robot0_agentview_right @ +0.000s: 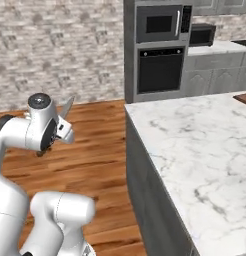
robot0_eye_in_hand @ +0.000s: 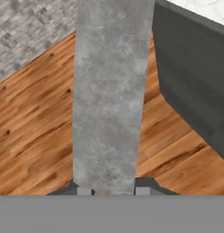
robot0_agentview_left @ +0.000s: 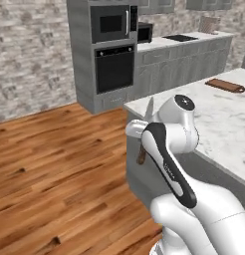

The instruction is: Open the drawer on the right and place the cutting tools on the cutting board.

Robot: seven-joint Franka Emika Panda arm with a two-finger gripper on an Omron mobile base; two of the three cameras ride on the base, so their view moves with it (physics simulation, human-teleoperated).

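One slip risks dropping the grey-bladed, dark-handled knife (robot0_eye_in_hand: 109, 100) from the clamped claw (robot0_eye_in_hand: 109, 190) onto the wooden floor (robot0_agentview_left: 55, 164), well short of the reddish-brown cutting board (robot0_agentview_left: 225, 85).

Wood floor (robot0_agentview_left: 55, 164), brick wall (robot0_agentview_left: 30, 50), marble-topped island (robot0_agentview_right: 195, 150), oven tower (robot0_agentview_left: 112, 50).

Base views flanking island (robot0_agentview_left: 219, 114); hand view floorward.

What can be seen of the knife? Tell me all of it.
The knife has a flat, mottled grey blade, metal by its look, and a dark brownish handle. It is clamped in the hand, the fingertips pressing on either side of the blade. It hangs blade-up, off the island's corner, above the wooden floor, touching nothing else.
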